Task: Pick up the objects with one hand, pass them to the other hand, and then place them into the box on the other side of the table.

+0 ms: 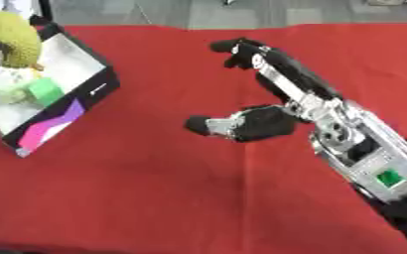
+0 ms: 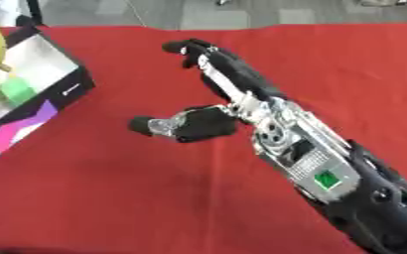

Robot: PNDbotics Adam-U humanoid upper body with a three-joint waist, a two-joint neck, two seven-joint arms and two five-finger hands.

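Mid-transfer, left hand holding a yellow-green knobbly fruit above the box [image 1: 64,96] at the surface's [image 1: 155,198] far left corner, which already holds a green cube [image 1: 43,92] and a pale item. Right hand [image 1: 272,87] over mid-surface, spread open, empty, touching nothing. Next: put the fruit in the box, then locate another object; none visible on the red cloth.

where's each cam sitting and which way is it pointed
Left eye view: in the head, looking down at the red table; the box holding green things sits upper left; the right hand and forearm come in from lower right, fingers spread, empty.
Right eye view: beside it in the head, also looking down; the box is partly cut off by the left edge.
Both share the table, box and right hand. The left hand shows in neither.
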